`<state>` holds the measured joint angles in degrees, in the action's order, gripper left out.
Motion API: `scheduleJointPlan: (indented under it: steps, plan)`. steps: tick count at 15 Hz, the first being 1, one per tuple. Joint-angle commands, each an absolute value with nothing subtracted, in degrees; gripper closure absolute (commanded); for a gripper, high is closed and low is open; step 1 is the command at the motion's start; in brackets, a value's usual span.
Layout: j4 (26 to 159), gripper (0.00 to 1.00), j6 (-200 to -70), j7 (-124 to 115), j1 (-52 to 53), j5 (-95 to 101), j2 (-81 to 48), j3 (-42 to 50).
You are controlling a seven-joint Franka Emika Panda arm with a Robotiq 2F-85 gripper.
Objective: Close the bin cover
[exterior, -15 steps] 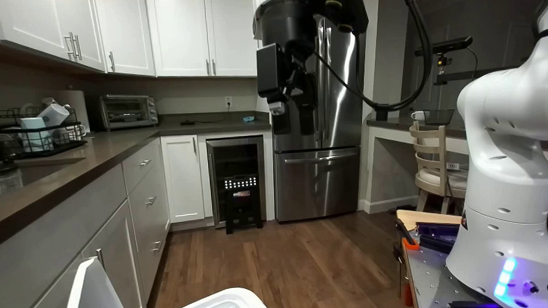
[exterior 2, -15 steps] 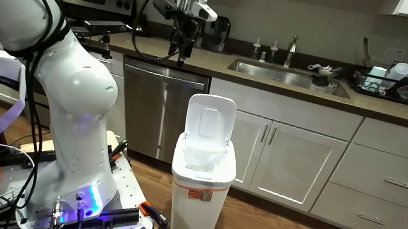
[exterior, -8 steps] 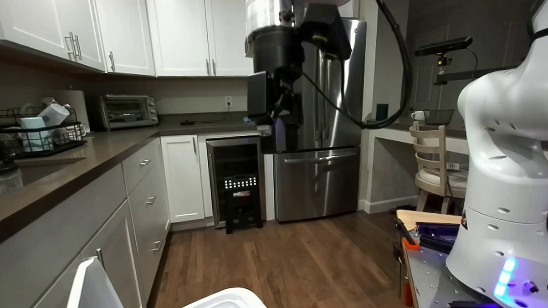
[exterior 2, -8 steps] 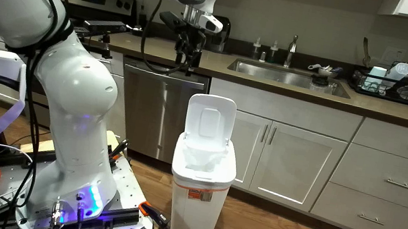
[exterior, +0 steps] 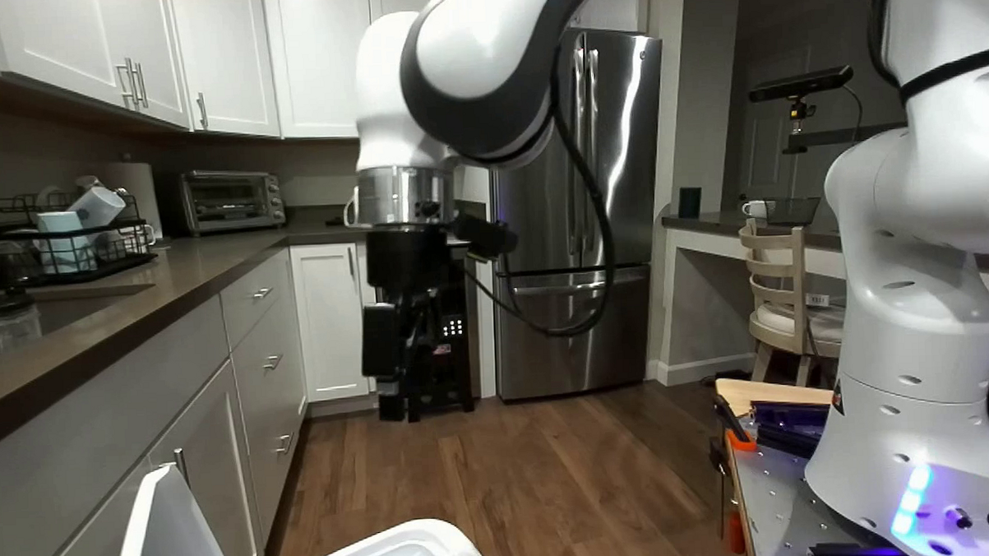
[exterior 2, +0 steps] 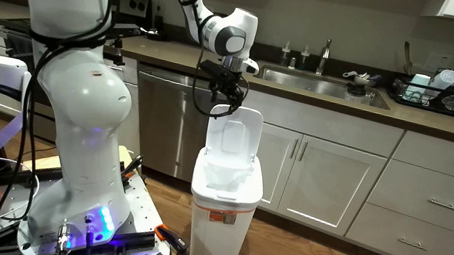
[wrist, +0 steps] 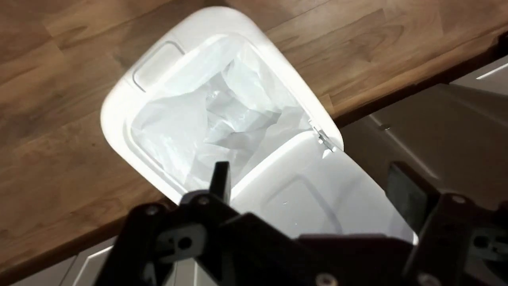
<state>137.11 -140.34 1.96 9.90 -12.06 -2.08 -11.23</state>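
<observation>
Gripper (wrist: 315, 184) spread wide — jaws well apart, bottom of the wrist view. Bin cover (wrist: 317, 194) up, lower centre of that frame, showing between the jaws; contact can't be told. Bin (wrist: 214, 22) open, upper left to centre, white liner (wrist: 242, 109) inside. In an exterior view, Bin cover (exterior 2: 232, 140) stands raised mid-frame, Gripper overlapping its top edge. In an exterior view, Bin cover (exterior: 182, 532) lower left — Gripper above, to its right.
</observation>
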Motion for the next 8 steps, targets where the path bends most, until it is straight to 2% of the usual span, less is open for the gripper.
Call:
scheduleJointPlan:
  steps: [1, 8]
  plan:
    - [122.52, 0.00, -138.40, 7.09, 10.40, -7.08, -15.75, -11.39]
    - [96.50, 0.00, -127.55, 13.52, 10.75, -1.92, -33.38, -12.00]
